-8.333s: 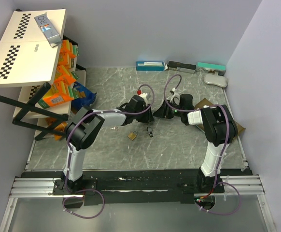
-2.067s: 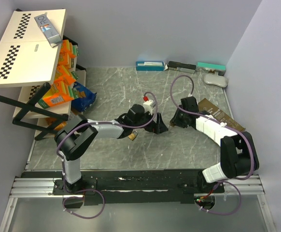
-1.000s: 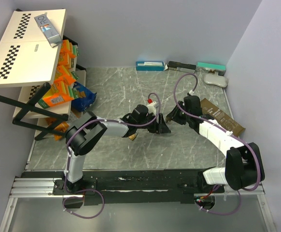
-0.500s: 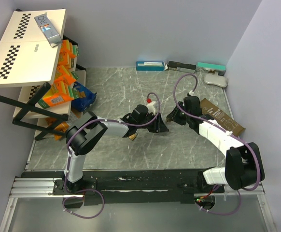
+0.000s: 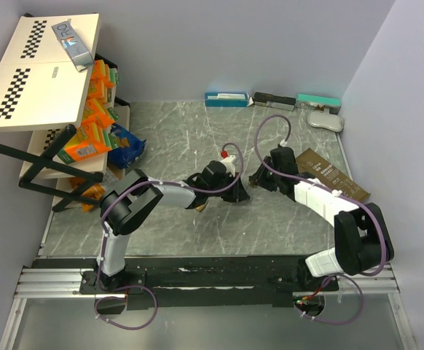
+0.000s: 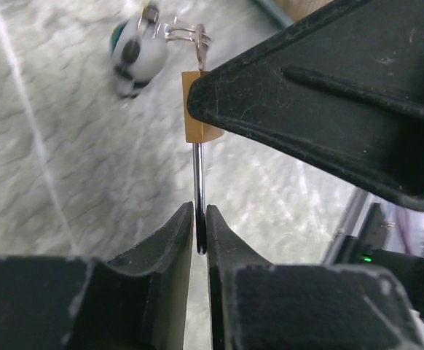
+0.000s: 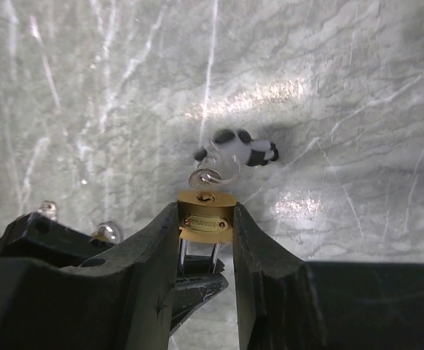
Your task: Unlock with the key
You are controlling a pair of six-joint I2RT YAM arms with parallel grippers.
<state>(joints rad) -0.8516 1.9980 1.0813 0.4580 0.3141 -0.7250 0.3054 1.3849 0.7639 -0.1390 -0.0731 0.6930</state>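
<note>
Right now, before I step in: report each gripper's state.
Left gripper: closed, pinching the shackle.
Right gripper: closed on the padlock.

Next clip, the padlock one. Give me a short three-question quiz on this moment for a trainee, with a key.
1. True or false: the right tool holds the brass padlock by its body.
2. Fill in: the left tool grips the padlock's ____.
3. Where is the key?
A. between the left tool's fingers
B. in the padlock's keyhole, its ring and fob hanging free
C. out of every view

Key
1. True.
2. The shackle, a thin steel bar between the two fingers in the left wrist view.
3. B.
</note>
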